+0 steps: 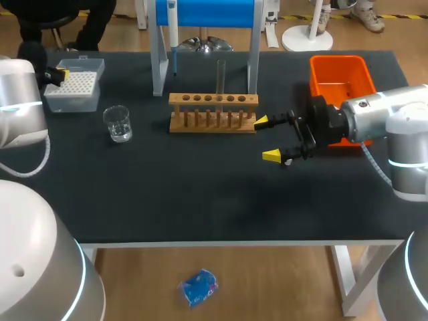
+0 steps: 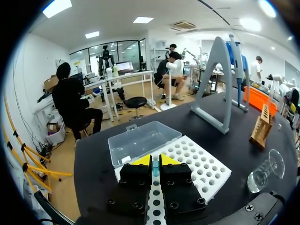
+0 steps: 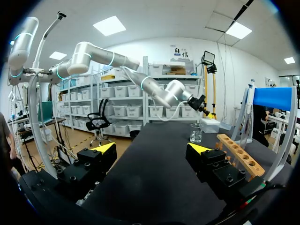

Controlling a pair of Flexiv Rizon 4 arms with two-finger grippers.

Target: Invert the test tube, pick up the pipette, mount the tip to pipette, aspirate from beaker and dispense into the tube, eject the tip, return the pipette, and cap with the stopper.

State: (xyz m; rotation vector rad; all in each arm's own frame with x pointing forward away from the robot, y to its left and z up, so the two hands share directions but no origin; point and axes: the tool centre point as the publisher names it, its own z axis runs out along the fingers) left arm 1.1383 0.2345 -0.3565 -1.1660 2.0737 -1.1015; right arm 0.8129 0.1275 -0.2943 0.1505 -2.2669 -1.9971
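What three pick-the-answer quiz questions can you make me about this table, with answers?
1. Where is the test tube? A) standing in the wooden rack B) on the floor C) inside a cup
2. What colour is the bin? A) green B) orange C) purple
3. How is the right pincer? A) shut on a spoon B) shut on a ball C) open, holding nothing
Answers: 1 A, it rises from a rack hole; 2 B, its walls are orange; 3 C, its yellow tips stand apart, nothing between.

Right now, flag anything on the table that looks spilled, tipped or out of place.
Nothing stands out. The glass tube stands upright in the wooden rack, the beaker is upright with no spill, and the tip box sits open.
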